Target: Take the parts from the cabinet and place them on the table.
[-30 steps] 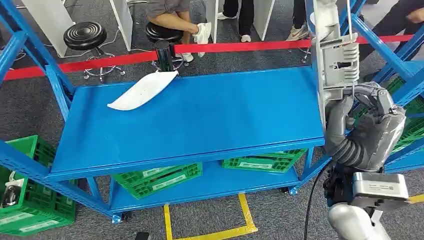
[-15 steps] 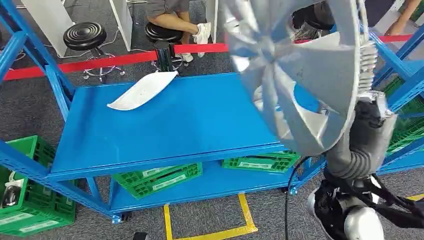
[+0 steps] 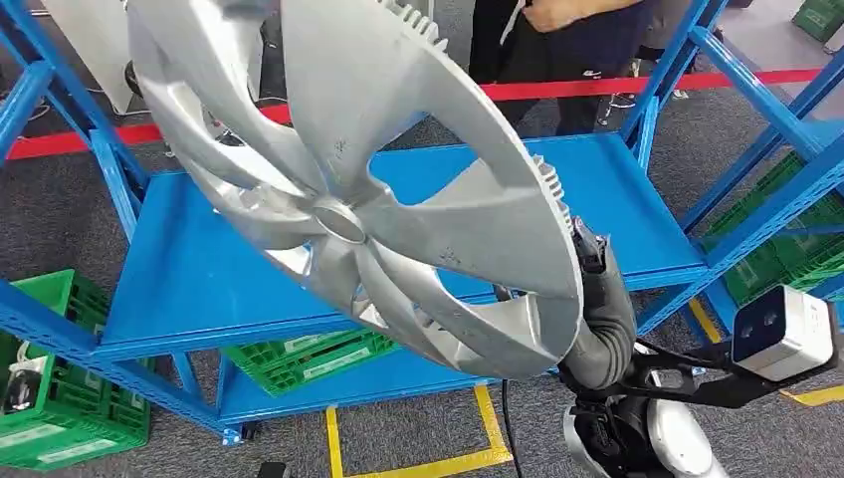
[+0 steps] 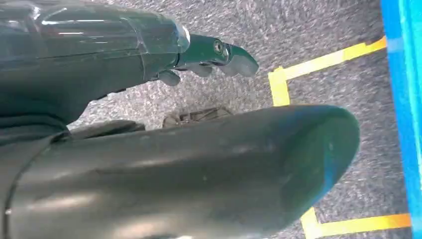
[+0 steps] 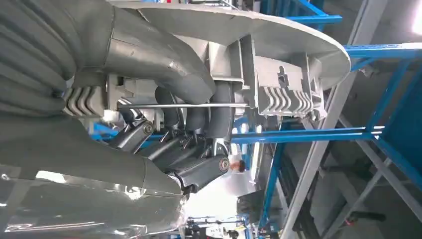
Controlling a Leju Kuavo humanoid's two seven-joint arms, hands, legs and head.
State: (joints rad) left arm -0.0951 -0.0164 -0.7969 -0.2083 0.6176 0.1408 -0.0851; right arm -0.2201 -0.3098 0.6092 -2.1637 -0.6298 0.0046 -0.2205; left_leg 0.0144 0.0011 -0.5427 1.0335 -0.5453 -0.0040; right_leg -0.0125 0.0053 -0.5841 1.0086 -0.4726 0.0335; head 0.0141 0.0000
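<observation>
Your silver wheel cover (image 3: 348, 189) takes up the upper left and centre of the head view, tilted with its spoked face toward the camera and held above the blue shelf (image 3: 179, 279). You see its lower right rim meeting the right arm, but the cover hides the hand there. The right wrist view gives you what the head view cannot: the right hand (image 5: 184, 107) grasps the cover's rim from behind, the thick thumb laid over the ribbed back edge and the darker fingers (image 5: 196, 119) curled around the inner ring and its wire.

The left wrist view shows you the left hand (image 4: 214, 55) hanging over grey carpet, nothing in it. Its dark fingertips are partly tucked behind the cover of the wrist, so you cannot tell whether they are spread or curled. Yellow floor tape (image 4: 318, 64) runs below it.

By count, you have one wheel cover in the pictures. Green crates (image 3: 318, 357) sit on the lower shelf and beside the rack; four are visible, the one at the right edge behind blue posts. A red barrier band (image 3: 60, 141) crosses the top of the frame, and one person (image 3: 567, 40) stands behind it at upper centre.
</observation>
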